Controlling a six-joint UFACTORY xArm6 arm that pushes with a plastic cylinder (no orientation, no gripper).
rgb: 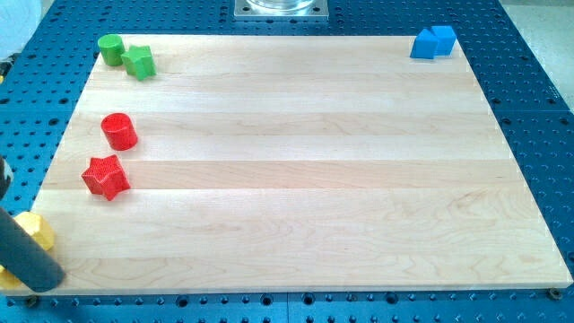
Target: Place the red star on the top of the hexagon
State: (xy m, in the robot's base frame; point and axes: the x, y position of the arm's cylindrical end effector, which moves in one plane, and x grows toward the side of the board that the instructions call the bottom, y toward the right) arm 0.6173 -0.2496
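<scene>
The red star (106,177) lies near the board's left edge. A red cylinder (118,131) stands just above it. A yellow block (37,231) sits at the board's bottom-left corner, partly hidden by my dark rod, but its hexagonal shape can be made out. Another bit of yellow (9,279) shows below the rod. The rod crosses the bottom-left corner of the view, and my tip (49,272) appears to rest just below and right of the yellow block, well below and left of the red star.
A green cylinder (110,49) and a green star (139,62) touch at the board's top-left corner. Two blue blocks (433,42) sit together at the top-right corner. The wooden board (314,179) lies on a blue perforated table. The arm's base (281,8) is at the view's top.
</scene>
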